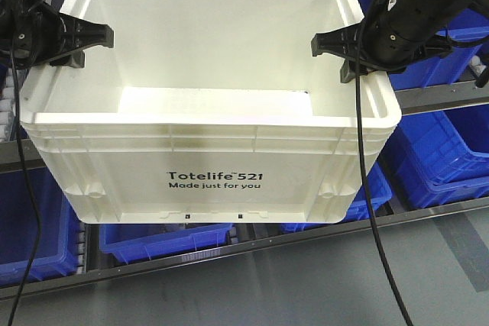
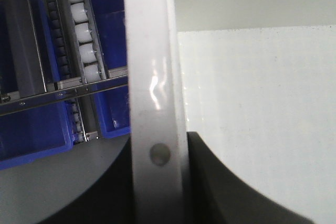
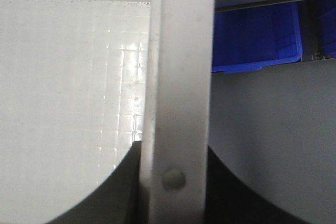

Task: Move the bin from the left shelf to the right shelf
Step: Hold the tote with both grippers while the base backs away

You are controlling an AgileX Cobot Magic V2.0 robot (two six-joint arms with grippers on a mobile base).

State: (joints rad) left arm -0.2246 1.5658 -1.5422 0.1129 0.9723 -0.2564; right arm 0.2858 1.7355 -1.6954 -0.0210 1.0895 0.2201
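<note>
Clamping the left rim, the left pincer [image 1: 84, 45] holds the white bin [image 1: 206, 139], which hangs above the grey floor [image 1: 306, 280], in front of a rack [image 1: 437, 95] with blue bins [image 1: 447, 146], its black print [image 1: 215, 180] facing the camera. The right pincer [image 1: 338, 55] is clamped on the right rim.

Bin [image 1: 206, 150] between left hand [image 1: 90, 42] and right hand [image 1: 336, 55], rack [image 1: 437, 95] behind

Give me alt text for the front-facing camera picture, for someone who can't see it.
A large white bin marked "Totelife 521" hangs in the air, empty, between two black grippers: the left gripper clamps its left rim, the right gripper its right rim. Behind it, blue bins sit on grey shelves.
</note>
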